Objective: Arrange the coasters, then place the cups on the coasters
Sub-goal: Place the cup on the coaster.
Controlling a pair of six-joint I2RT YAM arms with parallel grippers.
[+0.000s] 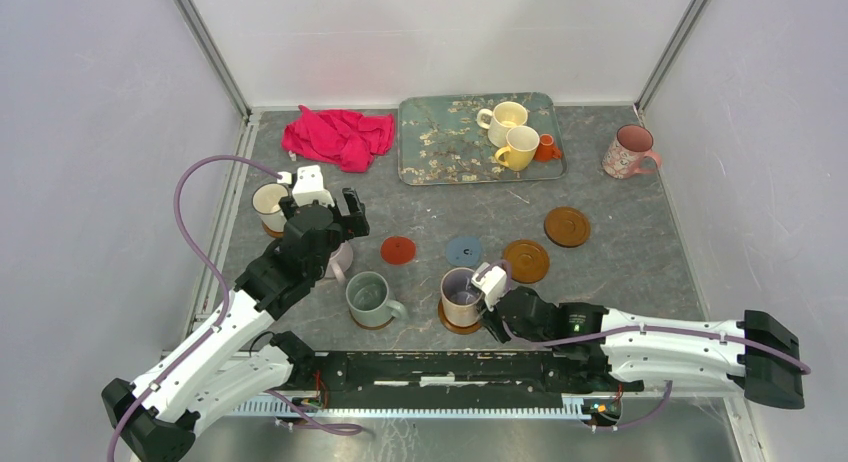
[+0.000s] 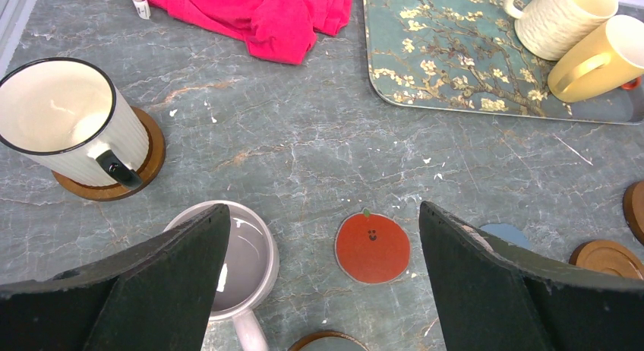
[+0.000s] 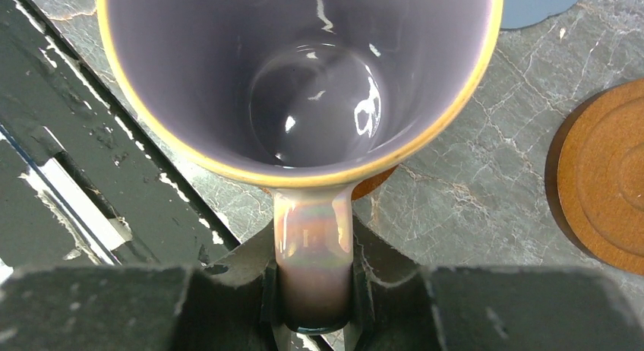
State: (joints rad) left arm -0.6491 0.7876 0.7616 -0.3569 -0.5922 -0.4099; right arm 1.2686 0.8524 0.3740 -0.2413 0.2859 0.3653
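My right gripper (image 3: 314,254) is shut on the handle (image 3: 313,237) of a mauve cup (image 1: 461,294) that sits over an amber coaster (image 1: 460,324); whether it rests on it I cannot tell. My left gripper (image 2: 323,214) hangs open above the table, with a pale mauve cup (image 2: 241,261) under its left finger and the red coaster (image 2: 372,247) between the fingers below. A cream cup (image 1: 268,204) and a grey-green cup (image 1: 368,296) each stand on a coaster. Bare coasters: blue (image 1: 464,250), amber (image 1: 526,261), dark brown (image 1: 567,226).
A teal blossom tray (image 1: 440,142) at the back holds a cream cup (image 1: 503,120), a yellow cup (image 1: 520,148) and a tiny orange cup (image 1: 547,147). A pink floral cup (image 1: 630,150) stands at the back right. A red cloth (image 1: 338,135) lies beside the tray.
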